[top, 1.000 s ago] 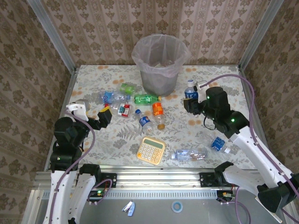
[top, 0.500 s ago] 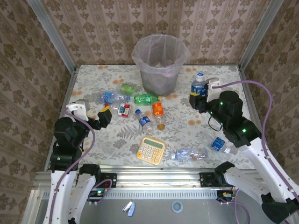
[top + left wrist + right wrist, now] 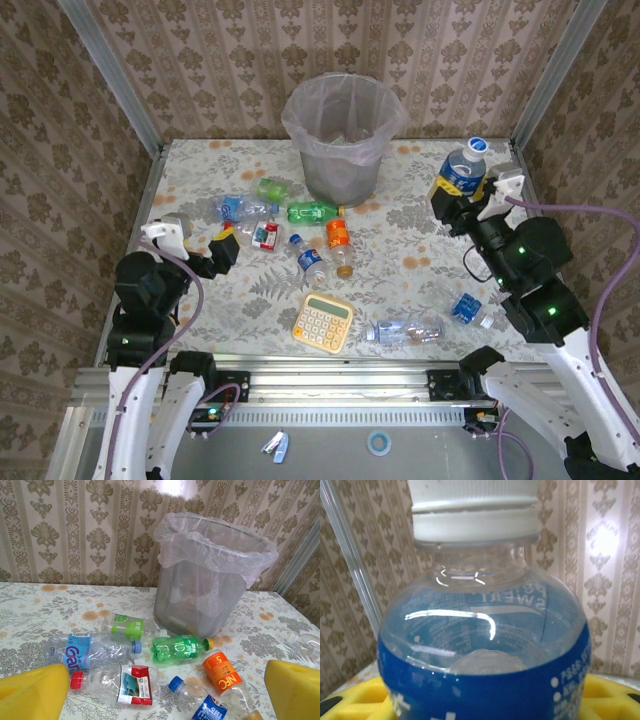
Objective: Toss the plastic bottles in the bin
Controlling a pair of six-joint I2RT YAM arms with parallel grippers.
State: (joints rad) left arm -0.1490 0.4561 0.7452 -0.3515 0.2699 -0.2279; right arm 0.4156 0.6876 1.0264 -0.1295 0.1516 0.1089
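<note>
Plastic bottles [image 3: 405, 330] mostly lie loose on the table [image 3: 200, 165]. Nearest are a clear one by the yellow calculator [image 3: 323, 321] and a small crushed one to its right.

Left end effector [image 3: 222, 248]: fully open, empty, hovering at the left edge and facing the mid-table cluster. That cluster holds an orange bottle [image 3: 222, 671], a green bottle [image 3: 180, 647] and several clear ones, all close in front of the bin [image 3: 343, 135].

Right end effector [image 3: 462, 197]: partly closed on a blue-labelled bottle [image 3: 462, 172] with a white cap, held upright in the air over the far right corner. It is well to the right of the bin. In the wrist view the yellow pads [image 3: 612, 695] sit low on the body, with the shoulder and cap standing clear above them.

Risks, as judged:
- A low grip on thin, smooth plastic could let the bottle tip or slide out during the sideways carry.
- Letting go before the bottle is over the opening would drop it back on the table.
- Coming in too low could clip the rim or snag the pinkish bag [image 3: 215, 542], or nudge the light bin over.
</note>
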